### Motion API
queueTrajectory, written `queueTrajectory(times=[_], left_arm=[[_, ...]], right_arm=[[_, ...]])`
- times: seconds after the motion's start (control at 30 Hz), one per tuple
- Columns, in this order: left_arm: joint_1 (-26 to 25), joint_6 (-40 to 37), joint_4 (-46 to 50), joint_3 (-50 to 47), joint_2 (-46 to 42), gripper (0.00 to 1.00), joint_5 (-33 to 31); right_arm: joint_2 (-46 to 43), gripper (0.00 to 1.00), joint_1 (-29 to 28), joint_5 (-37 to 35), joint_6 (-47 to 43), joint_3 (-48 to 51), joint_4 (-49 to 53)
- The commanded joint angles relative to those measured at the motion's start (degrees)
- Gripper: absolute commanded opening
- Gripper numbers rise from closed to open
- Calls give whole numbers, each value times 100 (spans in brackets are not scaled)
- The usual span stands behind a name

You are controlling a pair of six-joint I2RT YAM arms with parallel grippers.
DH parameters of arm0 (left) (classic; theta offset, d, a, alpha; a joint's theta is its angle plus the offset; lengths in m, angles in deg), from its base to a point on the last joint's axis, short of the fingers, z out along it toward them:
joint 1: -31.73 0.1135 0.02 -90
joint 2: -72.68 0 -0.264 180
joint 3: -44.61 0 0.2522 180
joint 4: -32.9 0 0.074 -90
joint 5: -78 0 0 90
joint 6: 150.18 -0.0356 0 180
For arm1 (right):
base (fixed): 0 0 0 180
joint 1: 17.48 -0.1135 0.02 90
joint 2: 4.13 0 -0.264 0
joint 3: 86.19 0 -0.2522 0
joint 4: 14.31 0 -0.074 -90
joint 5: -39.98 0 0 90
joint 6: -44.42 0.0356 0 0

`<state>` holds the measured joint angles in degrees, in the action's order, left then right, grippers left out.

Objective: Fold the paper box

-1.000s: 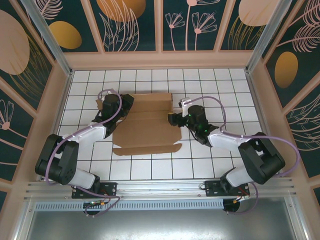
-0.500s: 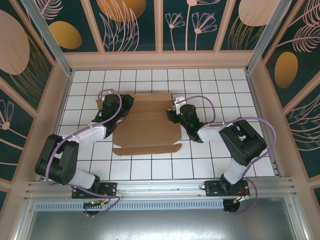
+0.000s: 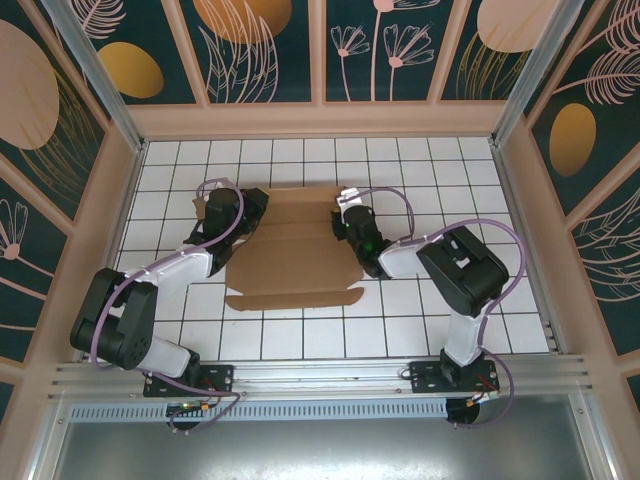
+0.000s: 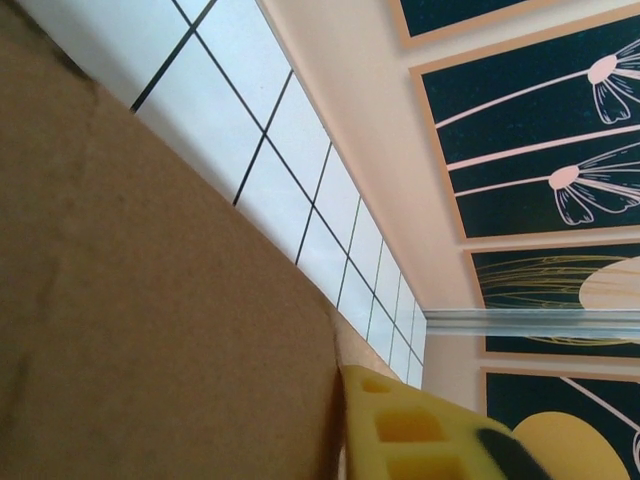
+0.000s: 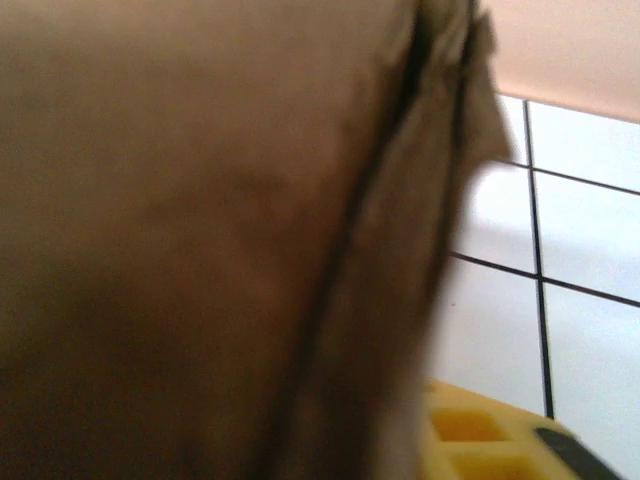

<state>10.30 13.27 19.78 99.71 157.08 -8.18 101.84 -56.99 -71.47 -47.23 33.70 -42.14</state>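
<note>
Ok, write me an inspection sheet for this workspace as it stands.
Surface: white tiled table, black grid lines.
Job's things: paper box, a brown cardboard sheet lying mostly flat mid-table, creases showing.
Clutter: nothing seen.
Grippers: left gripper at the sheet's left edge, right gripper at its right edge; open or shut unclear.
Cables: purple cables loop along both arms.
Surroundings: dark floral wall panels; metal rail along the near edge.

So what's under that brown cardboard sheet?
The paper box lies on the white tiled table, tiles showing all round it. Anything directly beneath the sheet is covered.
</note>
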Motion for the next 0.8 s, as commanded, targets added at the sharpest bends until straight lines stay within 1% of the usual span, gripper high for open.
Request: queueTrajectory(times=[0.0, 0.03, 0.07, 0.13, 0.23, 0.27, 0.33, 0.4, 0.43, 0.5, 0.57, 0.63, 0.7, 0.77], left_arm=[[-32, 27, 667, -33, 20, 29, 228], [-22, 0, 718, -51, -83, 36, 205], [-19, -47, 796, -77, -208, 45, 159], [-19, -132, 963, -146, -451, 58, 72], [-2, -232, 1236, -320, -845, 70, 68], [1, -257, 1332, -410, -1003, 72, 81], [7, -457, 1567, -518, -1276, 75, 147], [7, -874, 2030, -533, -1573, 76, 235], [7, -1214, 2328, -513, -1755, 76, 247], [16, -1831, 3018, -496, -2190, 76, 35], [45, -2341, 3643, -443, -2849, 75, -159], [65, -2798, 4023, -213, -3358, 75, -270], [84, -3178, 4211, 186, -3537, 74, -211], [101, -3408, 4424, 777, -3210, 74, -57]], right_arm=[[2, 25, -49, -682, -34, -52, 22], [-57, 24, -32, -760, -72, -5, 40], [-115, 23, -10, -831, -98, 48, 44], [-246, 22, 44, -850, -107, 203, 13], [-448, 21, 113, -872, -99, 494, -109], [-504, 21, 152, -854, -81, 564, -110], [-621, 21, 233, -844, -49, 705, -88], [-756, 20, 338, -783, 18, 855, -78], [-824, 20, 399, -723, 68, 937, -70], [-975, 20, 517, -594, 151, 1109, -97], [-1091, 18, 582, -486, 157, 1250, -160], [-1185, 18, 589, -420, 118, 1366, -240], [-1215, 18, 587, -373, 81, 1407, -257], [-1237, 18, 593, -306, 60, 1441, -279]])
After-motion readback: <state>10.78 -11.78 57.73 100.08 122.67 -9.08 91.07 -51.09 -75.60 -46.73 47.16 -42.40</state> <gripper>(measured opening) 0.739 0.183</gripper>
